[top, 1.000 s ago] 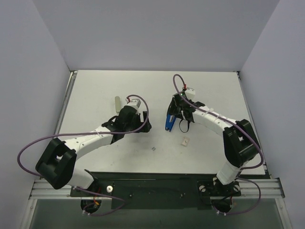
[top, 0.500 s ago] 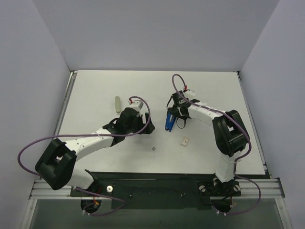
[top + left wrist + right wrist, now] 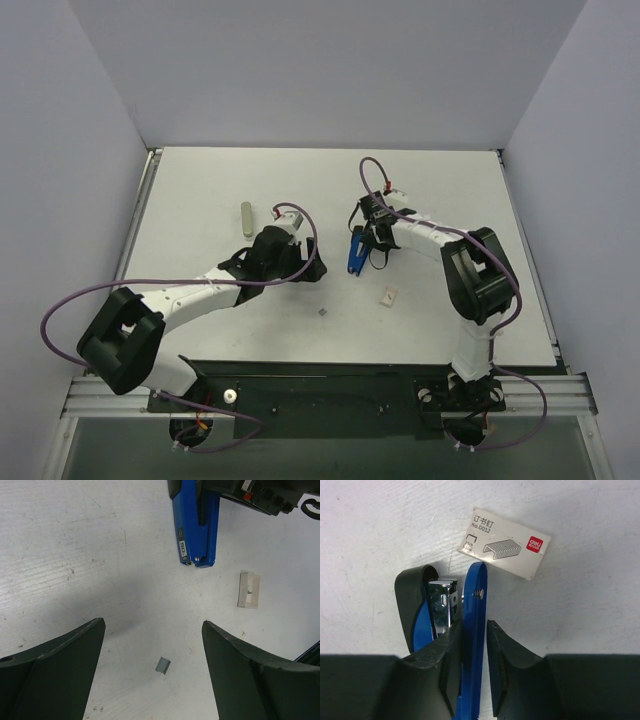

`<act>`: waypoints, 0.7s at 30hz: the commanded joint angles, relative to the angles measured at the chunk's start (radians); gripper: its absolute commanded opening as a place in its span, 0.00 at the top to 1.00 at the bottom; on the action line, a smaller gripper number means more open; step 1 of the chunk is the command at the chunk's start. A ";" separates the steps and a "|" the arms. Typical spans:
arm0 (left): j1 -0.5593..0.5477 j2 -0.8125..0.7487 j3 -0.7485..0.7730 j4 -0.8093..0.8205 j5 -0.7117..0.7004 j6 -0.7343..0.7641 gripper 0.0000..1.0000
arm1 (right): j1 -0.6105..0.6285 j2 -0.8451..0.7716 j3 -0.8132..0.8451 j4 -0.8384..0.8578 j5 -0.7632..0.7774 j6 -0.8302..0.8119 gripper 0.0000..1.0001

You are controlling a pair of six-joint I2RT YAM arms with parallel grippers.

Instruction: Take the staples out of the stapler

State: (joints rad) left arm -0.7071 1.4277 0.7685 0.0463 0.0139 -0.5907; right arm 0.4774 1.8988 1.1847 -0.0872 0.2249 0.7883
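Left tool (image 3: pixel 153 630), wide open and empty, left short grey strip (image 3: pixel 246 214), neared slim blue-black stapler (image 3: pixel 196 525). Right tool (image 3: pixel 475 630) is closing on its blue arm. Two-handed unloading likely next.

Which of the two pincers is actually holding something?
The right pincer: its fingers are closing on the blue stapler. The left pincer hangs open above the table, gripping nothing.
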 commanded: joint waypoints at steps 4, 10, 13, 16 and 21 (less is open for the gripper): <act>-0.002 0.002 0.009 0.041 0.011 0.002 0.11 | -0.006 0.022 0.026 -0.042 -0.001 0.011 1.00; -0.003 -0.003 0.012 0.033 0.001 0.003 0.11 | -0.005 -0.026 -0.008 -0.029 0.001 0.005 1.00; -0.002 -0.013 0.018 0.032 0.006 -0.001 0.11 | 0.001 -0.067 -0.043 -0.008 -0.021 -0.012 1.00; -0.003 -0.032 0.034 0.015 0.024 -0.009 0.11 | 0.020 -0.142 -0.088 0.021 -0.048 -0.044 1.00; -0.003 -0.067 0.037 0.016 0.063 -0.038 0.07 | 0.053 -0.256 -0.183 0.043 -0.094 -0.073 1.00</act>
State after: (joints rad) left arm -0.7071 1.4170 0.7689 0.0410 0.0338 -0.6018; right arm 0.4992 1.7729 1.0454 -0.0658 0.1749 0.7464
